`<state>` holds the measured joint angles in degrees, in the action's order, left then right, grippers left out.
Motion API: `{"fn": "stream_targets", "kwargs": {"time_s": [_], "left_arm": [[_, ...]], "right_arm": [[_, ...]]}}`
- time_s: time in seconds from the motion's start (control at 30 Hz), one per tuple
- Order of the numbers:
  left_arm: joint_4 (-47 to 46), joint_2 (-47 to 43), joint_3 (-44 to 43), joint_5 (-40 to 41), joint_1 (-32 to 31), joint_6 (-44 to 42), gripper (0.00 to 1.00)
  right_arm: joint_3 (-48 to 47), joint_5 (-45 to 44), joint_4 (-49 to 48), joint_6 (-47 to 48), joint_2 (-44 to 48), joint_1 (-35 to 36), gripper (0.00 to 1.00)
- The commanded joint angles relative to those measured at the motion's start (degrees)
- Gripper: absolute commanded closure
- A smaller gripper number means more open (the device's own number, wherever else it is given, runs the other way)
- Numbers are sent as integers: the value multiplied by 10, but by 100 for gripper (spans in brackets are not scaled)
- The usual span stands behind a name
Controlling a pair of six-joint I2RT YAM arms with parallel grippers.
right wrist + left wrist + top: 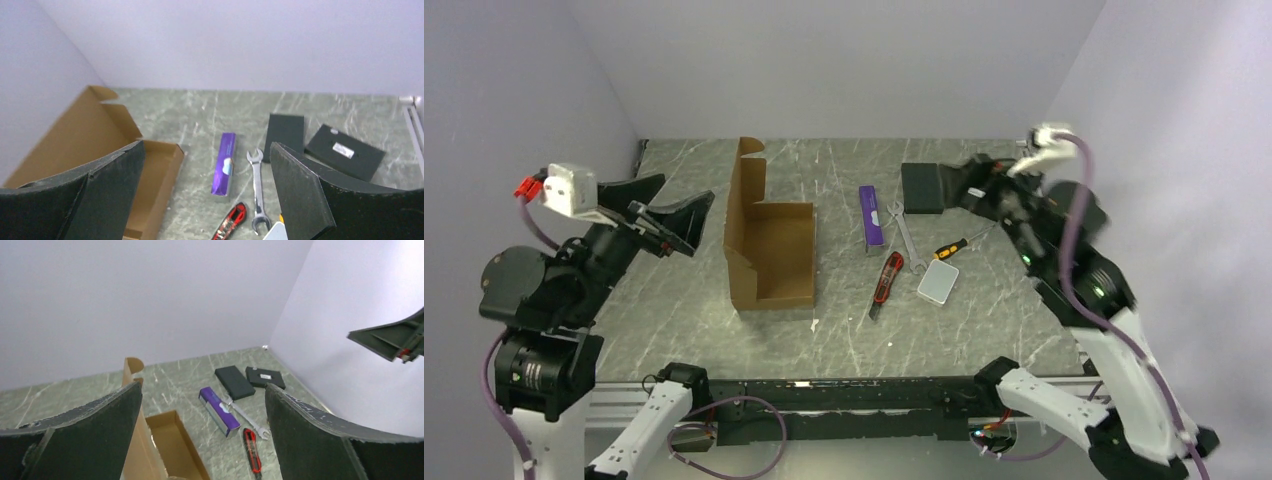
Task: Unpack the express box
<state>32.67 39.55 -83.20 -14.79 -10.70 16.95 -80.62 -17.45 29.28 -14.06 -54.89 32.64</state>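
- Desk: carries everything; the unpacked goods lie right of centre.
- Express box: left of centre, flap lid upright, tray apparently empty.
- Left fingers and right fingers: spread wide, holding nothing, raised at either side.
- Purple carton, wrench, utility knife: out already. Check the tray is bare and keep clear of the lid.

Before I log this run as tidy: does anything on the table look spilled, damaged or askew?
Nothing stands out. The express box sits open, lid upright; the purple box, wrench and utility knife lie flat beside it.
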Motion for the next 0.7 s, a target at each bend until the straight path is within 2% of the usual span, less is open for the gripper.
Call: {"fn": "stream_targets", "kwargs": {"time_s": [0.0, 0.23, 0.5, 0.67], "left_arm": [[-80, -34, 2, -31, 0, 10, 3], [-101, -82, -7, -23, 0, -14, 1], [-105, -124, -12, 11, 0, -38, 1], [-100, -130, -12, 23, -6, -50, 1]], "right_arm": [[29, 37, -55, 26, 113, -1, 0], [18, 25, -74, 21, 241, -1, 0], [14, -16, -77, 19, 290, -1, 0], [6, -30, -68, 20, 290, -1, 0]]}}
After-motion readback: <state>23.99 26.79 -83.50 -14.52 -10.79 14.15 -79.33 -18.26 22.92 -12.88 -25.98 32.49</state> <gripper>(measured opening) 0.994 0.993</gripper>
